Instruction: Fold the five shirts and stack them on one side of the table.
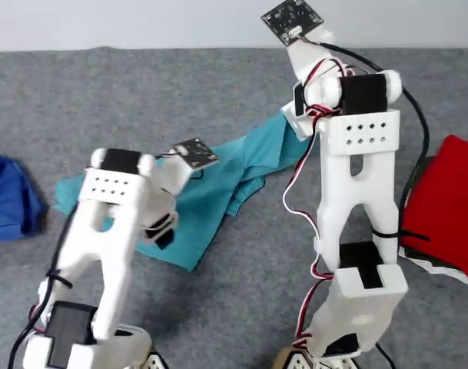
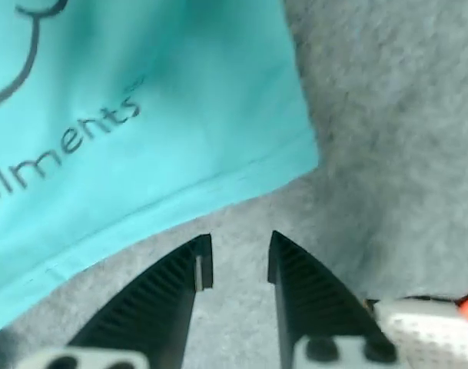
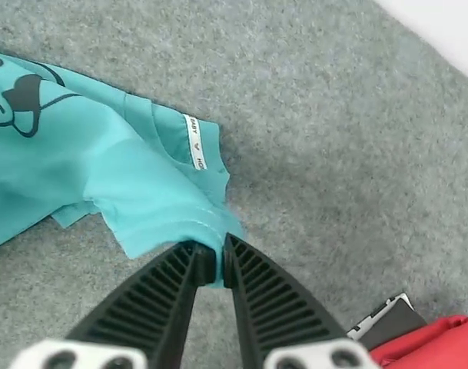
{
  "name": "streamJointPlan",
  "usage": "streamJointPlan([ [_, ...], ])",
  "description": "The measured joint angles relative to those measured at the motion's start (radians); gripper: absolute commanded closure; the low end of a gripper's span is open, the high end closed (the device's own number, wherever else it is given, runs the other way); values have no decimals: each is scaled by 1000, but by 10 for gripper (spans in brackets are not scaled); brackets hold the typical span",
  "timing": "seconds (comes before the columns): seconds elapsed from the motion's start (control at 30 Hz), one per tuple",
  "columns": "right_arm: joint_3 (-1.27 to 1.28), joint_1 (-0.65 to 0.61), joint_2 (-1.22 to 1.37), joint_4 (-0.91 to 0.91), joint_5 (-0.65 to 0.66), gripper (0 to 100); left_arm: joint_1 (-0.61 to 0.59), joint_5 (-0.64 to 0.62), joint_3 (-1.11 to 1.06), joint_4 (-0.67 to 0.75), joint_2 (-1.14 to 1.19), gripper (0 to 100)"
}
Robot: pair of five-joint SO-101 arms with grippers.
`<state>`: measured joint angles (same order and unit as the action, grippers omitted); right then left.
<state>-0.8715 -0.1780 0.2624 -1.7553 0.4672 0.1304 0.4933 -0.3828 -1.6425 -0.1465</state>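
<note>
The teal shirt [image 1: 218,181] lies spread and rumpled across the middle of the grey table [image 1: 241,284], with a blue shirt [image 1: 7,200] bunched at one edge and a red shirt [image 1: 445,200] at the other. The right gripper [image 3: 218,257] has its jaws pinched on the teal fabric's edge near the collar. The left gripper [image 2: 240,254] is over bare felt just beside the hem corner, jaws slightly parted and holding nothing
</note>
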Motion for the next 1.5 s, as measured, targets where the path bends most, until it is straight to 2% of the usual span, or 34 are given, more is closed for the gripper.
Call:
streamJointPlan([
  [0.13, 0, -12, 0, 0, 0, 988, 78, -29, -98, 100, 0, 771],
  [0.37, 0, -9, 0, 0, 0, 988, 115, -83, -258, 256, 0, 765],
  [0.53, 0, -12, 0, 0, 0, 988, 115, -91, -264, 324, 8, 765],
  [0.73, 0, -11, 0, 0, 0, 988, 115, -91, -230, 361, 189, 769],
  [0.87, 0, -12, 0, 0, 0, 988, 115, -120, -146, 356, 305, 777],
  [1.0, 0, -11, 0, 0, 0, 988, 118, -147, -69, 328, 393, 855],
  [1.13, 0, -12, 0, 0, 0, 988, 121, -155, 6, 278, 463, 980],
  [1.27, 0, -11, 0, 0, 0, 988, 126, -157, 34, 249, 476, 994],
  [1.37, 0, -11, 0, 0, 0, 988, 120, -160, 46, 207, 417, 995],
  [1.5, 0, -11, -3, 0, 0, 988, 118, -160, 87, 117, 219, 995],
])
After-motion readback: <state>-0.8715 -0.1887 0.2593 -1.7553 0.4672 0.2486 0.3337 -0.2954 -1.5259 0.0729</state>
